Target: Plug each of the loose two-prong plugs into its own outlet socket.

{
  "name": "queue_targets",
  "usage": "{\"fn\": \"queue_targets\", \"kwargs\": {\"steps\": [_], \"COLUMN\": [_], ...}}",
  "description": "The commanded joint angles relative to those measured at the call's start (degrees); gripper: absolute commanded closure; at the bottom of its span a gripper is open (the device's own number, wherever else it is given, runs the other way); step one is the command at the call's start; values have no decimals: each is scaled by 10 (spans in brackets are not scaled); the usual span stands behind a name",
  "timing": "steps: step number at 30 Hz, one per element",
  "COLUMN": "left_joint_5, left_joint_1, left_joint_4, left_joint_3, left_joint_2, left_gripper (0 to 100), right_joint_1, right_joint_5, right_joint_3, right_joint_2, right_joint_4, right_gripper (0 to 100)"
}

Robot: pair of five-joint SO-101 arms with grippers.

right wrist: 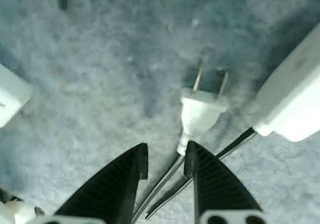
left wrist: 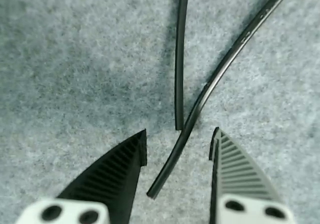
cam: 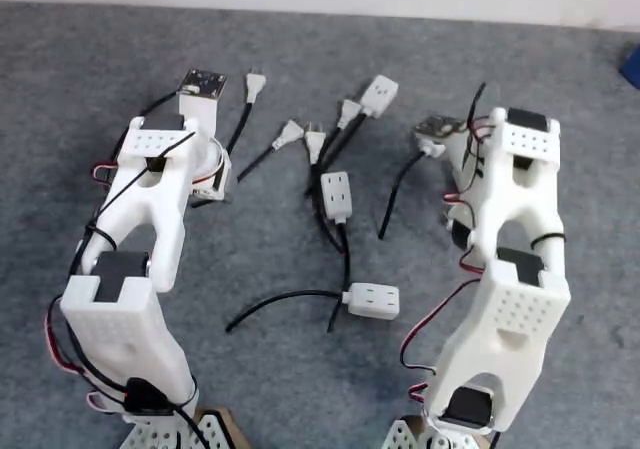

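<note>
While the right gripper (right wrist: 166, 159) hovers low over the grey carpet (right wrist: 100, 59), its jaws stand partly apart, a narrow gap with nothing clamped. A white two-prong plug (right wrist: 200, 112) lies flat just beyond the fingertips, prongs pointing away from the gripper and tail end just beside one fingertip. Its black cord (right wrist: 162, 181) trails back into the gap between the jaws. A white block (right wrist: 295, 99) sits close beside that plug.

Over to the left gripper (left wrist: 180, 134): jaws spread wide, holding nothing. Two black cables lie on the carpet here. The straight cable (left wrist: 178, 84) stops just ahead of the gap, while the slanting cable (left wrist: 200, 104) crosses it and ends between the fingers.

From above, take the middle socket block (cam: 336, 195) as the dial's centre:
- The left arm (cam: 150, 199) stands at 9 o'clock and the right arm (cam: 510, 189) at 3.
- A pair of loose plugs (cam: 303, 137) lies at 11 o'clock, with a lone plug (cam: 255, 86) farther out on the same line.
- A far socket block (cam: 378, 94) is at 1 o'clock, with another plug (cam: 348, 112) touching it.
- The near socket block (cam: 372, 300) rests at 5 o'clock.
</note>
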Motion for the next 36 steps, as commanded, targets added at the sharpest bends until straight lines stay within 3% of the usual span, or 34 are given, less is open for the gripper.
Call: {"fn": "queue_targets", "kwargs": {"steps": [1,10,21,25,30,36], "left_joint_5": [2,2,2,2,2,2], "left_joint_1": [6,8,8,8,8,8], "left_joint_4": [-2,-4,-4,-4,-4,-2], "left_joint_3": [-3,7,7,7,7,5], "left_joint_2": [-3,-4,-4,-4,-4,-4], "left_gripper": [776,776,776,776,776,776], "right_joint_1": [3,-5,3,-9,-26,-39], "right_joint_5": [11,7,-41,-103,-170,-178], "right_joint_3": [68,217,198,210,211,214], "right_joint_2": [-73,-110,-110,-109,-109,-109], "right_joint_4": [-76,-236,-237,-240,-240,-196], "right_gripper": [870,870,870,873,952,988]}}
